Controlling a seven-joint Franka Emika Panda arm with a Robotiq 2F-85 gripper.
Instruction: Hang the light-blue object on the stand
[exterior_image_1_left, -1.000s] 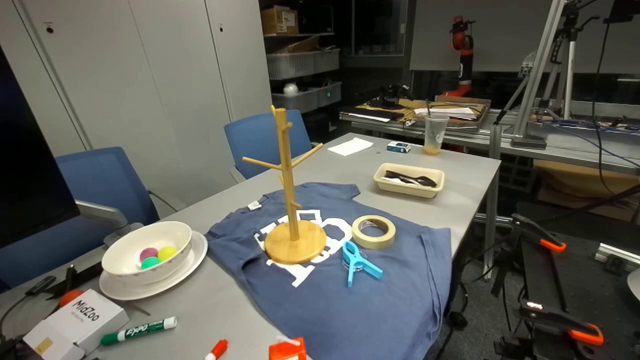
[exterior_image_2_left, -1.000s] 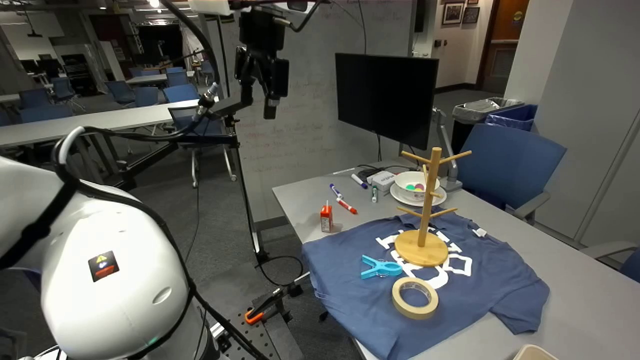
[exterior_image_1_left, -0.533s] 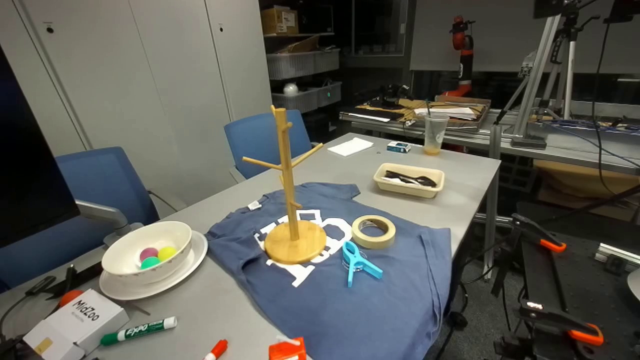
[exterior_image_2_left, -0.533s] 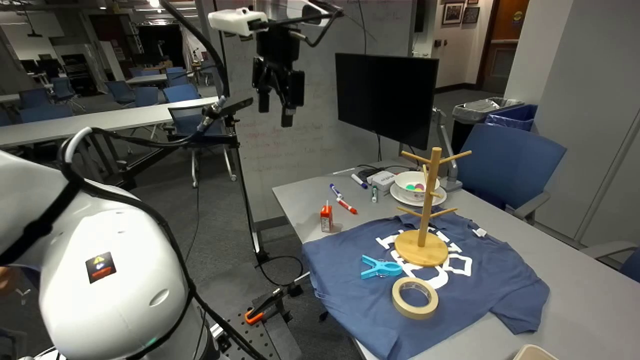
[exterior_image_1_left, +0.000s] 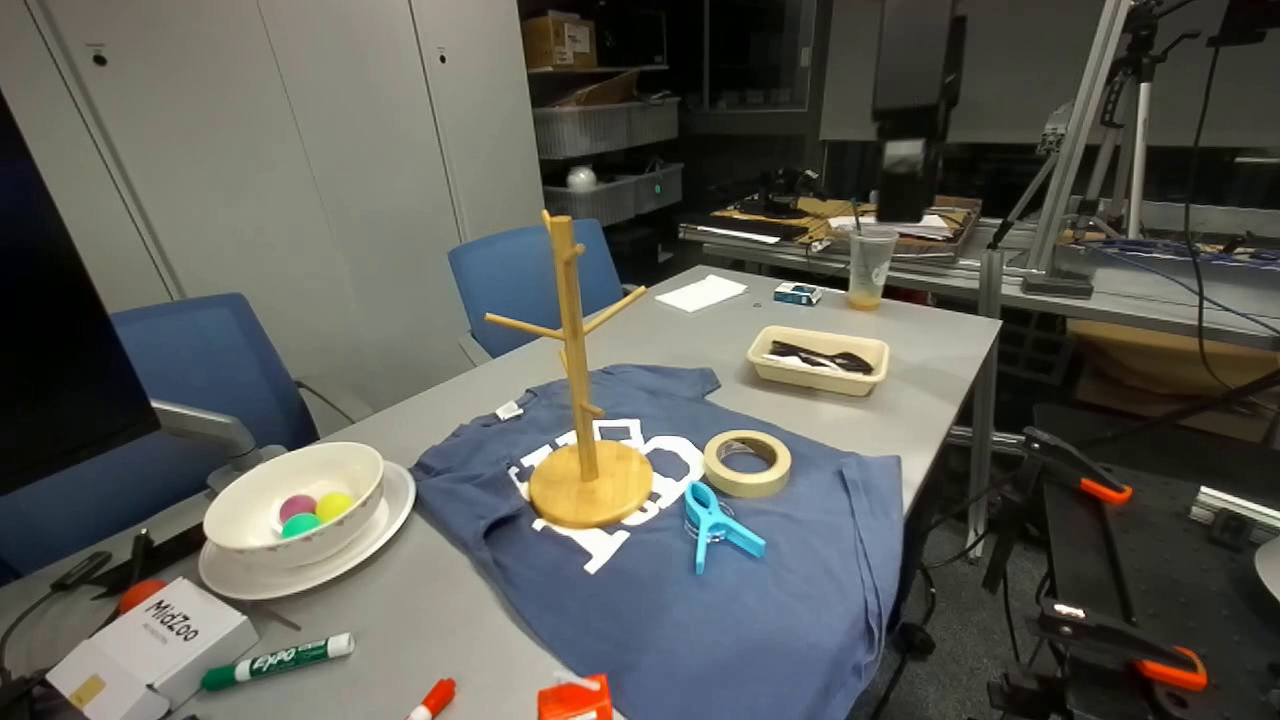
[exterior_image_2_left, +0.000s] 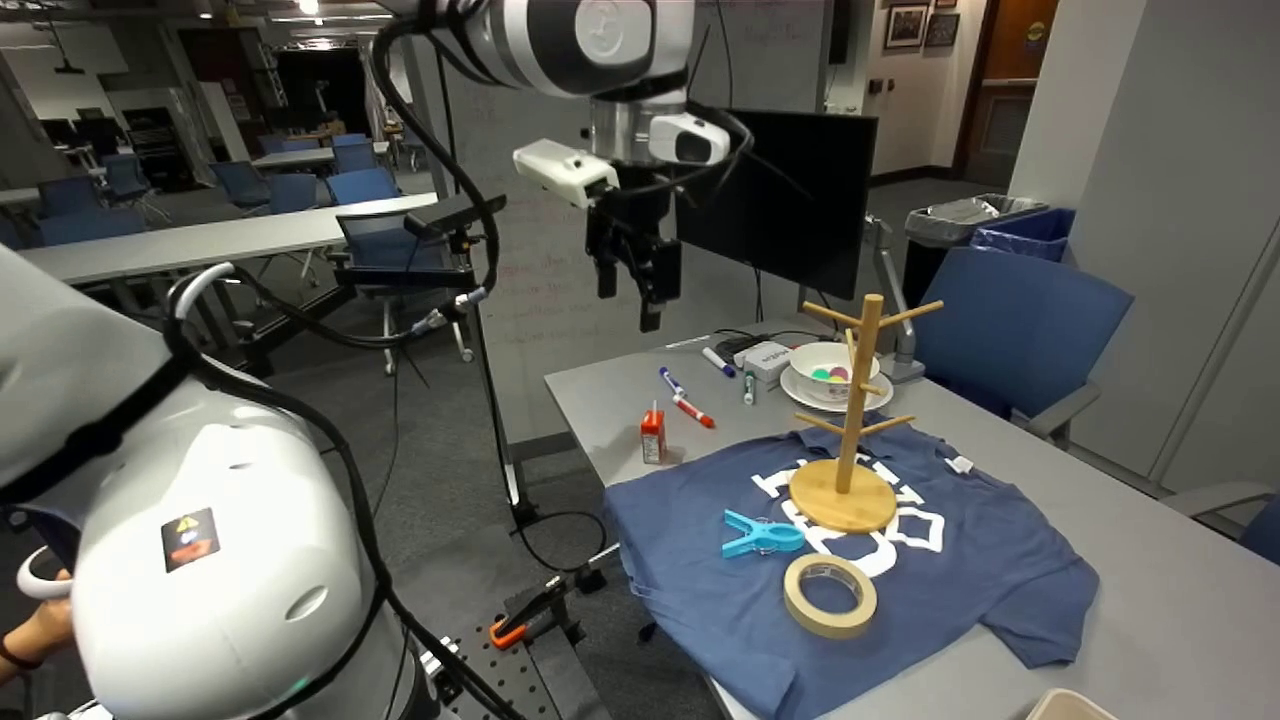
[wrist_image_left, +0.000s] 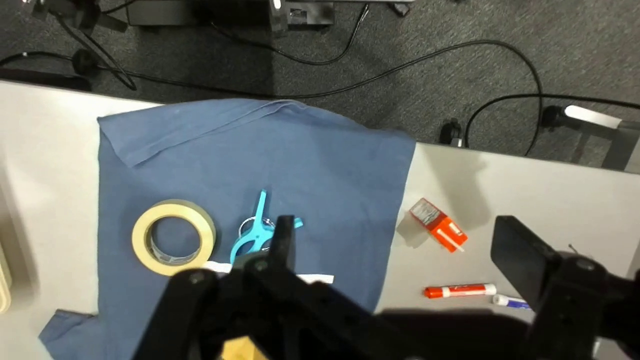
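Note:
The light-blue object, a small clip with splayed legs and a loop, lies on the navy shirt in both exterior views (exterior_image_1_left: 712, 520) (exterior_image_2_left: 762, 537). It also shows in the wrist view (wrist_image_left: 259, 231), partly covered by a finger. The wooden stand (exterior_image_1_left: 576, 370) (exterior_image_2_left: 853, 420) is upright on the shirt, beside the clip, with its pegs bare. A yellow-wood bit of it (wrist_image_left: 242, 350) shows at the bottom of the wrist view. My gripper (exterior_image_2_left: 628, 302) (wrist_image_left: 400, 240) is open and empty, high above the table. Only part of it (exterior_image_1_left: 906, 150) shows blurred in an exterior view.
A tape roll (exterior_image_1_left: 747, 464) lies next to the clip on the shirt (exterior_image_1_left: 760, 620). A red carton (exterior_image_2_left: 652, 437) and markers (exterior_image_2_left: 693, 411) lie on the table below the gripper. A bowl with balls (exterior_image_1_left: 295, 500), a tray of cutlery (exterior_image_1_left: 818, 362) and a monitor (exterior_image_2_left: 770, 230) stand around.
The arm has swung over toward the table and come lower, and the gripper has entered the top of an exterior view. The gripper stays open. The clip, stand and tape have not moved.

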